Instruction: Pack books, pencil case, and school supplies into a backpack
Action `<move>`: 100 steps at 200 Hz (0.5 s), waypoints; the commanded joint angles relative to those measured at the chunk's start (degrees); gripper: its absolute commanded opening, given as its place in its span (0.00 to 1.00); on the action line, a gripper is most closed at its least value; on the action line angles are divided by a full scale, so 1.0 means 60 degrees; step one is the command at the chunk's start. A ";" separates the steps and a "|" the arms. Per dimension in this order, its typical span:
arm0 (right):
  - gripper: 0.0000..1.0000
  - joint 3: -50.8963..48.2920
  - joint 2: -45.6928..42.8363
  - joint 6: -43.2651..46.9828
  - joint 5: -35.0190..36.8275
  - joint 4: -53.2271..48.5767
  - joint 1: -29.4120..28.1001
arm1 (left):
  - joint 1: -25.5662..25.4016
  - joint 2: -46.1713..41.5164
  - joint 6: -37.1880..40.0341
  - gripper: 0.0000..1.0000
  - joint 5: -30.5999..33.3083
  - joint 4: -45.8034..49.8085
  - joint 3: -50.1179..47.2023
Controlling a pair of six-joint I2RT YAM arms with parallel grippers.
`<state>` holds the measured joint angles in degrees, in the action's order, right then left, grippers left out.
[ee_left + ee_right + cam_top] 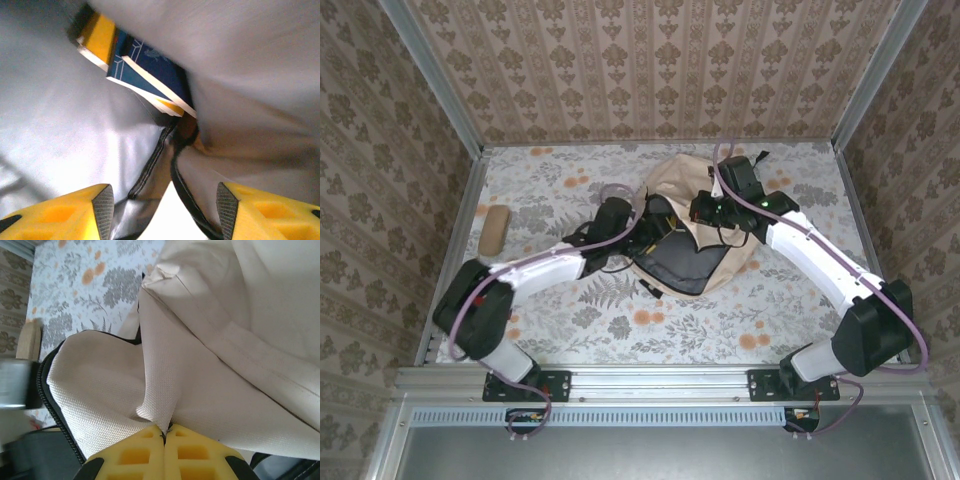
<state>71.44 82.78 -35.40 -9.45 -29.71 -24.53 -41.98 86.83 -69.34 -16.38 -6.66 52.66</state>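
Pencil case lay flat on the table, well apart from the backpack and off to its left; that was the relation I judged the coming move to turn on. Its long axis ran from the near side to the far side, squarely across the line joining it to the backpack; a grip across its narrow width looked to me the natural one.

Inside the backpack, on the left wrist camera, the books sat deep against the grey lining, ahead of and above the left gripper; I could make out navy covers and yellow ones lying at a slant, but I could not count them. The left gripper's jaws stood wide with nothing between them; only lining and the black zip seam showed in the gap. From the overhead view the left gripper was at the backpack's dark mouth, on its left side.

The right gripper was pressed closed on a fold of the backpack's beige fabric, pinching it between the pads; I read that as holding the mouth up. From above, the right gripper sat over the backpack's upper middle.

So, by my reckoning, the left arm was the nearer one to the pencil case and the only free one; it would need to back out of the backpack and swing left, away from it, before coming down on the case.
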 commanded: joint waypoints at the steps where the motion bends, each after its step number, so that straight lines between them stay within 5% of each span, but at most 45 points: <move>1: 0.00 -0.0483 0.0085 -0.0129 -0.0425 0.0149 -0.0189 | 0.0445 -0.0981 0.0990 0.59 0.0659 0.2877 -0.0434; 52: 0.00 -0.1549 0.0333 0.0380 -0.0824 -0.0826 -0.0900 | 0.1994 -0.2706 0.2259 0.59 0.0879 0.4207 -0.0890; 100: 0.00 -0.3122 -0.0449 0.0626 0.0183 -0.2085 -0.1014 | 0.2351 -0.1804 0.4094 0.60 0.0290 0.4491 0.0375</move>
<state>56.97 83.66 -32.97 -12.21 -33.54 -30.65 -28.01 72.95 -53.32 -12.38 18.06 50.00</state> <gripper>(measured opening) 0.062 0.599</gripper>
